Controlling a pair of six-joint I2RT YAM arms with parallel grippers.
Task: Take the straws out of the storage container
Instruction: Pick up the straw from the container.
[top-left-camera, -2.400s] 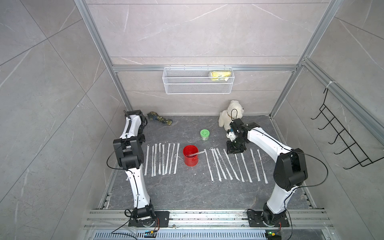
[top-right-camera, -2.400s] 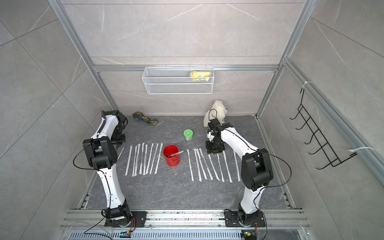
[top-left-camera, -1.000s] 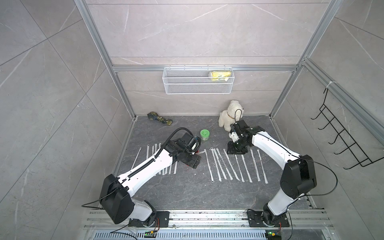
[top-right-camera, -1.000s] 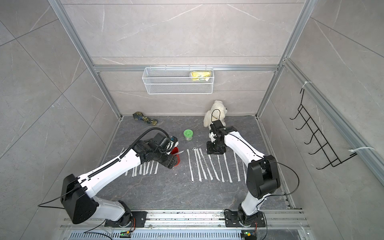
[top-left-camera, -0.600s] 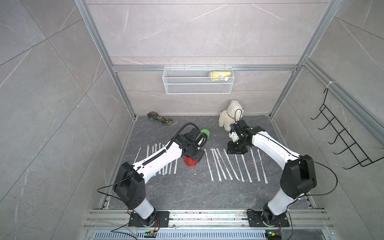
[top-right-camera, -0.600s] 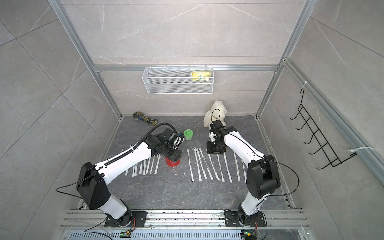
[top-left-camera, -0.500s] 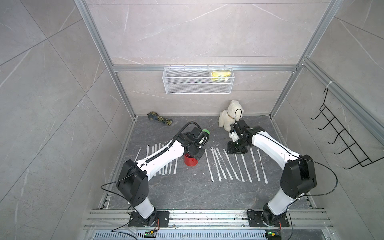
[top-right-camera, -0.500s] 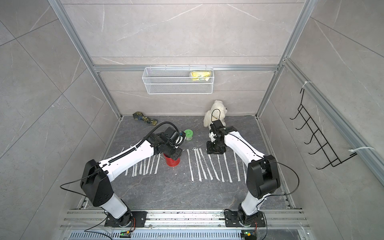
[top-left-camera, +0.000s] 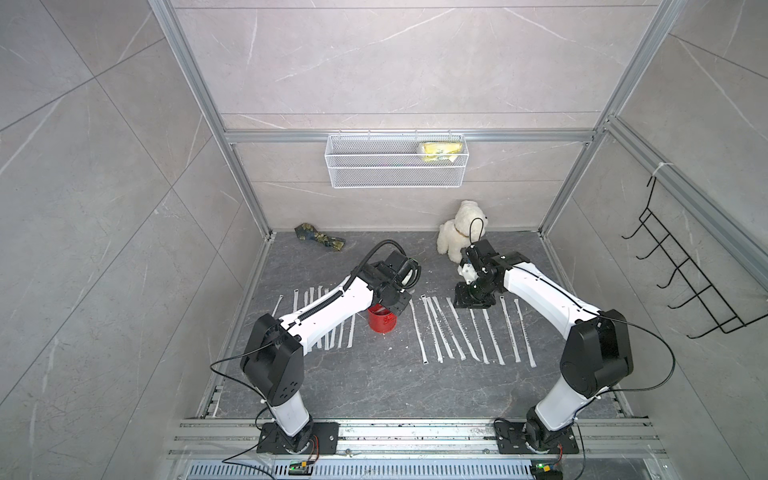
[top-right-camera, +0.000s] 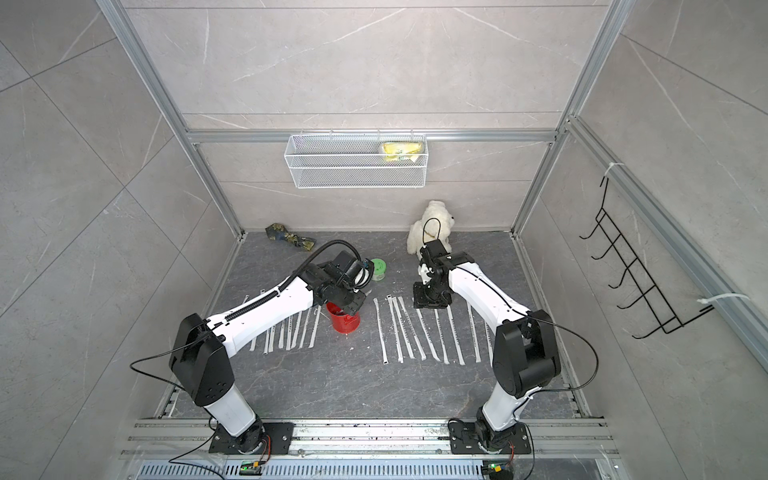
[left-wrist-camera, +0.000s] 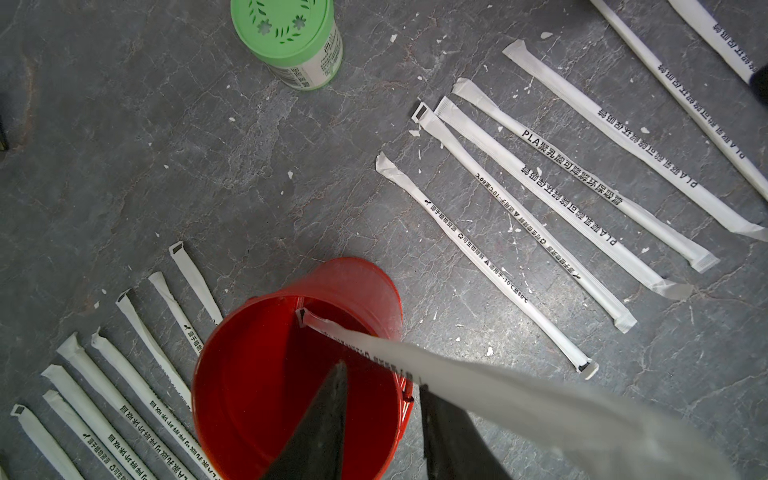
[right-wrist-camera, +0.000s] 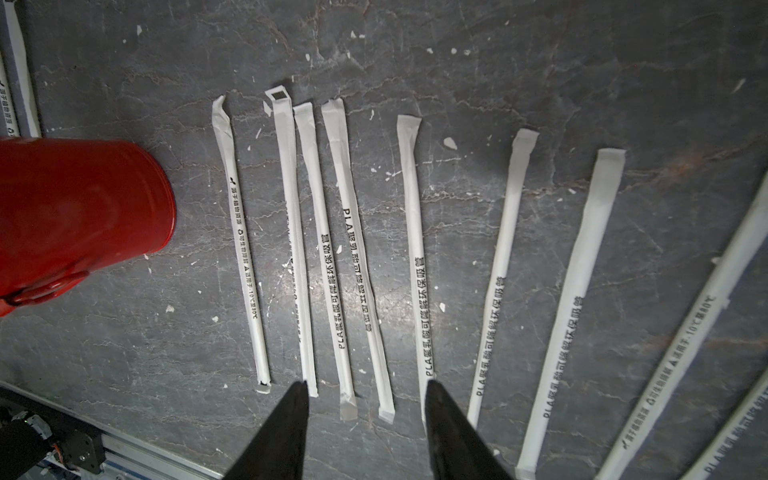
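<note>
almost there. most of the long thin white paper-wrapped straws (right-wrist-camera: 328, 249) already lie flat on the dark grey stone-look table top (top-left-camera: 374, 386). they sit in two rows, one either side of the small red cylindrical metal can (left-wrist-camera: 357, 282), with the shorter row on my left arm's side and the longer on the right arm's. the can stands upright between the rows, near the small green-lidded jar (left-wrist-camera: 286, 25) but apart from it.

in the left wrist view i count one last straw (left-wrist-camera: 345, 334) in the can. its lower end rests against the inner wall and the rest leans out over the rim toward the camera. the can looks empty otherwise, though the fingers hide part of its floor.

the left gripper (left-wrist-camera: 380, 376) hangs right over the can's mouth. its jaws stand narrowly apart, with the red inside of the can showing between them. the last straw crosses at the tip of one finger rather than between the two, so i judge it not gripped yet.

the right gripper (right-wrist-camera: 365, 386) sits low over one end of the longer row, jaws moderately apart and holding nothing.

what is left, as i read it: catch that one straw, draw it clear of the rim and lay it beside the others.
</note>
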